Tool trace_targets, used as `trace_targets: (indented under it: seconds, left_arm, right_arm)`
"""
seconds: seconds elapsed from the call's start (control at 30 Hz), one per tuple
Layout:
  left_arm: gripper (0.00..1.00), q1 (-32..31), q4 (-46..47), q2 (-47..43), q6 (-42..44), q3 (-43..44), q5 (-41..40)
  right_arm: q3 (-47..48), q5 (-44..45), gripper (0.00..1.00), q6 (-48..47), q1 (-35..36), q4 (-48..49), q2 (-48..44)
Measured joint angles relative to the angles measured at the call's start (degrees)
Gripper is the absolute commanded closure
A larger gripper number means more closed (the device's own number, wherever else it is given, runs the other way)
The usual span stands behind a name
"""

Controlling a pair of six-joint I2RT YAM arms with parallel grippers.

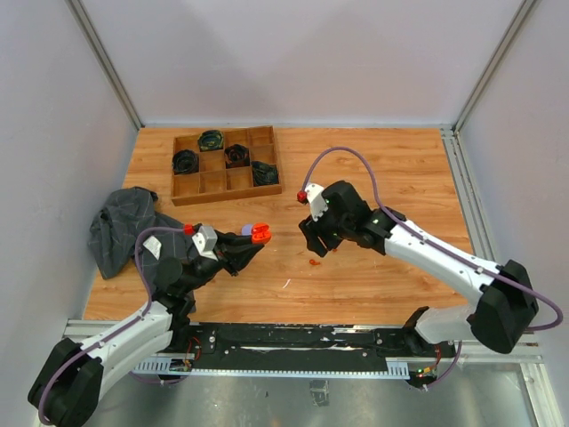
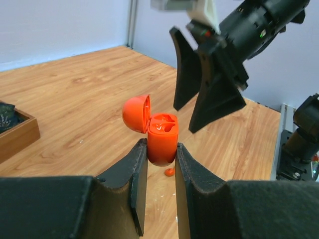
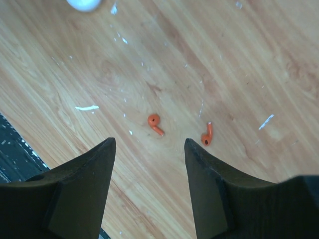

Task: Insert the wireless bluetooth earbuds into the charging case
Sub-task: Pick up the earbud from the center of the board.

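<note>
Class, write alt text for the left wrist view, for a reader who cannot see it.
The left hand grips an open orange charging case, lid flipped back, above a wooden table. The right hand hangs open behind it; one orange earbud lies below.

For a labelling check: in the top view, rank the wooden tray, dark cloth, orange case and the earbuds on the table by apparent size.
1. wooden tray and dark cloth: too close to rank.
2. orange case.
3. earbuds: only a tiny orange speck.
</note>
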Motion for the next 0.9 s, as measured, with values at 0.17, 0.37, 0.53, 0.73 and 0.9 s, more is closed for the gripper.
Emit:
trace_targets:
  seconds: [0.17,0.37,0.53,0.73,0.9]
  left_arm:
    - [1.00,0.0,-1.1,-0.5,0.9,0.0,-1.2]
    - [1.00,0.0,-2.4,-0.6,1.6,0.0,-2.3]
    - [1.00,0.0,-4.7,-1.8,2.1,0.0,-3.3]
    - [1.00,0.0,-5.0,-1.9,2.2,0.0,-3.8]
    - [1.00,0.0,-5.1,-1.9,2.3,0.0,-4.1]
  right_arm:
    - [-0.1,0.5,0.42,0.2,-0.1,-2.6,6.2]
    - [0.2,-1.0,0.42,-0.5,-0.1,-4.4,13.7]
    - [2.1,-3.0,0.43,-1.9,-0.1,-6.9,20.4]
    - [4.0,-4.3,0.48,-3.0,-0.1,-6.9,26.1]
    - [5.1,-5.2,0.57,-3.5,-0.1,-7.5,27.4]
